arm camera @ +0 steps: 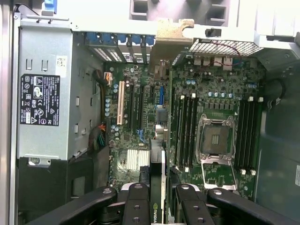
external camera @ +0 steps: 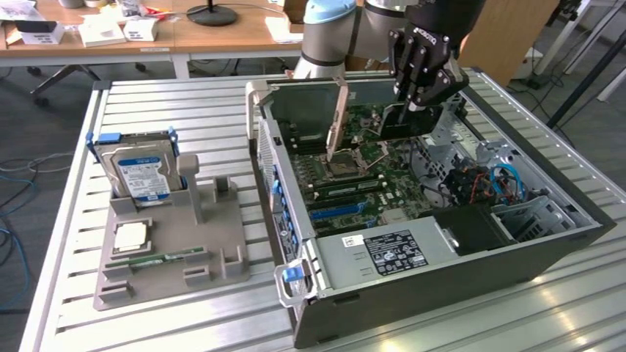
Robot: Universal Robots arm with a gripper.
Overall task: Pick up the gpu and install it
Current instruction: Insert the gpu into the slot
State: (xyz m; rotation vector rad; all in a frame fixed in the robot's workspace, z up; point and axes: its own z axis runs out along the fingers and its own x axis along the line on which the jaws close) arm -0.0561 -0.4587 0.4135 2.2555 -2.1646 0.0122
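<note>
The gpu [external camera: 403,123] is a dark flat card hanging upright over the motherboard [external camera: 357,187] inside the open computer case [external camera: 547,253]. My gripper [external camera: 415,103] comes down from above and is shut on the card's top edge. In the wrist view the gpu [arm camera: 156,206] is edge-on between my black fingers [arm camera: 138,199], and my gripper [arm camera: 161,197] hovers above the board near the expansion slots [arm camera: 138,108]. The card is above the board, not seated in a slot.
A tan upright flap [external camera: 338,117] stands inside the case beside the card. The power supply [external camera: 391,246] fills the near end, with the CPU socket [external camera: 347,165] mid-board. On the grey fixture [external camera: 166,282] at the exterior view's left are a hard drive [external camera: 142,172], a chip [external camera: 132,236] and a memory stick [external camera: 161,258].
</note>
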